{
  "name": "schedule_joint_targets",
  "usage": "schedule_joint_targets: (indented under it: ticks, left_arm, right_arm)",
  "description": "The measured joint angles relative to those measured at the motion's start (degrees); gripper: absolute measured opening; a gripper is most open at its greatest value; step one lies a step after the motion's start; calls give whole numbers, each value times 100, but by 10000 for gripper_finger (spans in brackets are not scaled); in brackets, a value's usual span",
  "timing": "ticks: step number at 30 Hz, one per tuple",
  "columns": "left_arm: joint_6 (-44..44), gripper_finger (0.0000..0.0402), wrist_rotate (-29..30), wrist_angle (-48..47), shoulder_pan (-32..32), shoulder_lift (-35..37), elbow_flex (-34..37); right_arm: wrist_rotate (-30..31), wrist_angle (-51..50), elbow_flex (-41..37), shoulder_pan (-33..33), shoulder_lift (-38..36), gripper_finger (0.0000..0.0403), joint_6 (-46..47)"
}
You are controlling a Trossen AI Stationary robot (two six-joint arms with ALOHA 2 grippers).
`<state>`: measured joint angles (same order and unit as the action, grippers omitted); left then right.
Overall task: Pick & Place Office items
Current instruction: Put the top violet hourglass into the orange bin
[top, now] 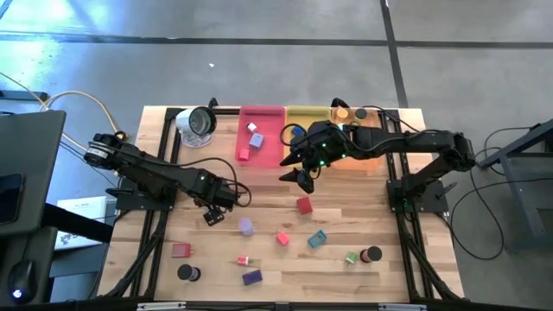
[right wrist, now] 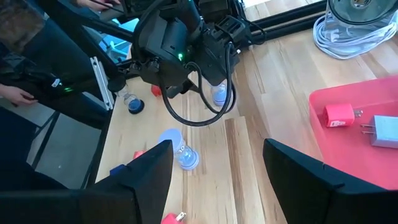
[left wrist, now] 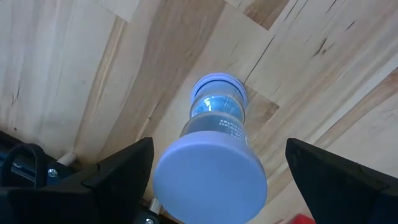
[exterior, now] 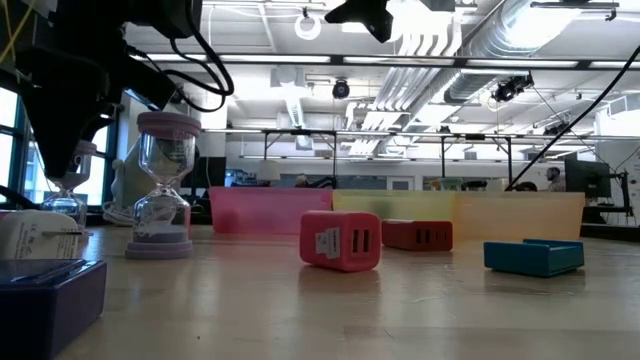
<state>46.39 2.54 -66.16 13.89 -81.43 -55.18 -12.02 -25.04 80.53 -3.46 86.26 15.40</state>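
A lavender-capped hourglass (left wrist: pixel 211 168) stands upright on its base on the wooden table (top: pixel 363 216); it also shows in the low view (exterior: pixel 163 185). My left gripper (left wrist: pixel 219 144) points down over it and is open, one finger on either side of the top cap and clear of it. My right gripper (top: pixel 301 177) hangs open and empty above the table, just in front of the trays. Loose office items lie nearer: a red block (top: pixel 303 205), a teal block (top: pixel 317 239), a purple block (top: pixel 251 276) and a black disc (top: pixel 187 273).
A pink tray (top: pixel 262 134) holding a red piece (right wrist: pixel 339 115) and a grey one (right wrist: pixel 379 130) stands at the far edge, beside a yellow tray (top: pixel 302 115) and an orange tray (top: pixel 367 142). A round silver-and-white object (top: pixel 197 123) sits at the far left.
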Motion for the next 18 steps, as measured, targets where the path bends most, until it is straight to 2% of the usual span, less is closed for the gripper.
schedule_joint_targets:
  ticks: [7,16,18]
  left_arm:
    - [79,293,13,4,0,2,0]
    - [143,193,-7,-25,-10,5,-2]
    - [129,186,-6,-90,-57,36,-1]
  right_arm:
    - [-17,-4,2,0,0,239,-2]
    - [-17,-2,2,0,-2,239,-9]
    - [-15,-2,3,-2,-2,239,-15]
